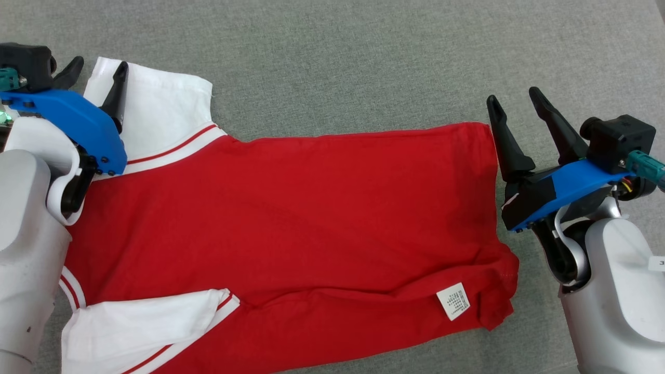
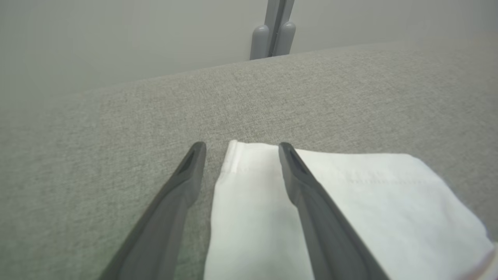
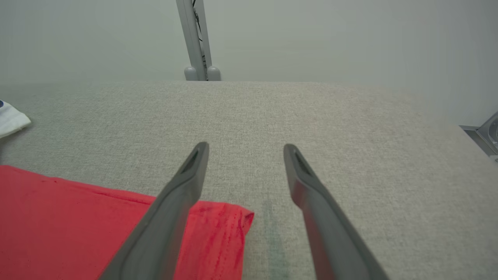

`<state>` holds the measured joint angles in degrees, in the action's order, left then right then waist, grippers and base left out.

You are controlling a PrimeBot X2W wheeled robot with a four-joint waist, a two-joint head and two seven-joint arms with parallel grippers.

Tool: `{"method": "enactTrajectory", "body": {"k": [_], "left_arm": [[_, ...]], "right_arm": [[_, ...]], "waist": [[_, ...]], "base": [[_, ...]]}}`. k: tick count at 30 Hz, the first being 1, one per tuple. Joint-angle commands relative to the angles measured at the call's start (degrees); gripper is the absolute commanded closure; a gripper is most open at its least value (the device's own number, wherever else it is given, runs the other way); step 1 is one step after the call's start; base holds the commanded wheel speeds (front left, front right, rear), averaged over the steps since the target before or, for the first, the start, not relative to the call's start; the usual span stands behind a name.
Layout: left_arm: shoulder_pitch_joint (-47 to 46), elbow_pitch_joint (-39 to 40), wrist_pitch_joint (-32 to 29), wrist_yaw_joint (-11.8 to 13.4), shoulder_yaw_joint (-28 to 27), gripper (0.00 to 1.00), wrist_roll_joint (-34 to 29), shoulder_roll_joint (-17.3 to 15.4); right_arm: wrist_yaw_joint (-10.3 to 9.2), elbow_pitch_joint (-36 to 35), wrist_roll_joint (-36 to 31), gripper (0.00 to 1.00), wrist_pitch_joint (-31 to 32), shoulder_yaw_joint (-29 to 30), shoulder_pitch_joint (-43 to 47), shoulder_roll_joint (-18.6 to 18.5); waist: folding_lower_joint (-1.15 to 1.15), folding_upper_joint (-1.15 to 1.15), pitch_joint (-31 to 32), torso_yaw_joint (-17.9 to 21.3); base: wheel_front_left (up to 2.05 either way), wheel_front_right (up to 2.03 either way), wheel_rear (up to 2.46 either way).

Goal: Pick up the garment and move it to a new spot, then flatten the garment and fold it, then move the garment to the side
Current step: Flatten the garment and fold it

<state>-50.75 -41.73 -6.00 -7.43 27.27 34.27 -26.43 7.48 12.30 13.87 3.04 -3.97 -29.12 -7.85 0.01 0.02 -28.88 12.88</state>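
Garment (image 1: 291, 208), one red shirt with two white sleeves (image 1: 156, 109), lies flat on the grey surface (image 1: 363, 62). Head view gives its single white label (image 1: 453, 301); right wrist view, one post (image 3: 193, 39) beyond. Both grippers gape empty: left gripper (image 1: 101, 62) straddling a sleeve corner, right gripper (image 1: 514, 95) beside the hem (image 1: 486, 156).

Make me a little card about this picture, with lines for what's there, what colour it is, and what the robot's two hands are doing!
garment: red shirt with white sleeves, spread out
surface: grey cloth-covered table
tag: small white label near the shirt's right end
left gripper: open, straddling the edge of the far white sleeve
right gripper: open, at the shirt's far right red corner
held: nothing; neither gripper is closed on cloth
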Motion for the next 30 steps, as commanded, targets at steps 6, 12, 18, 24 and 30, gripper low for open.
{"method": "enactTrajectory", "body": {"k": [6,12,18,24,30], "left_arm": [[-0.70,-3.16,0.35,-0.06,2.62,0.00,1.91,-0.21],[-1.09,-5.88,0.36,-0.06,5.18,0.00,1.66,0.15],[-1.30,-8.31,-0.59,-0.06,6.91,0.79,3.13,1.07],[-2.08,-8.13,2.79,-0.06,7.98,1.00,3.65,1.14],[-2.63,-5.97,5.80,-0.06,9.44,1.00,5.01,1.37]], "right_arm": [[0.03,0.49,0.66,0.00,-0.59,-0.35,-1.49,0.14],[0.03,0.92,0.92,0.00,-0.65,-0.55,-1.87,0.17],[0.03,1.37,0.95,0.00,-0.36,-0.75,-2.04,0.05],[0.03,2.05,1.57,0.00,2.10,-0.89,-1.28,-0.92],[0.03,2.46,3.92,0.00,8.05,-1.31,0.48,-2.17]], "waist": [[-0.01,-0.02,-0.78,0.43],[-0.01,-0.02,-1.22,0.69],[-0.01,-0.02,-1.00,0.57],[-0.01,-0.02,0.47,-0.01],[-0.01,-0.02,1.87,-0.85]], "base": [[0.00,0.00,0.00],[0.00,0.00,0.00],[0.00,0.00,0.00],[0.00,0.00,0.00],[0.00,0.00,0.00]]}}
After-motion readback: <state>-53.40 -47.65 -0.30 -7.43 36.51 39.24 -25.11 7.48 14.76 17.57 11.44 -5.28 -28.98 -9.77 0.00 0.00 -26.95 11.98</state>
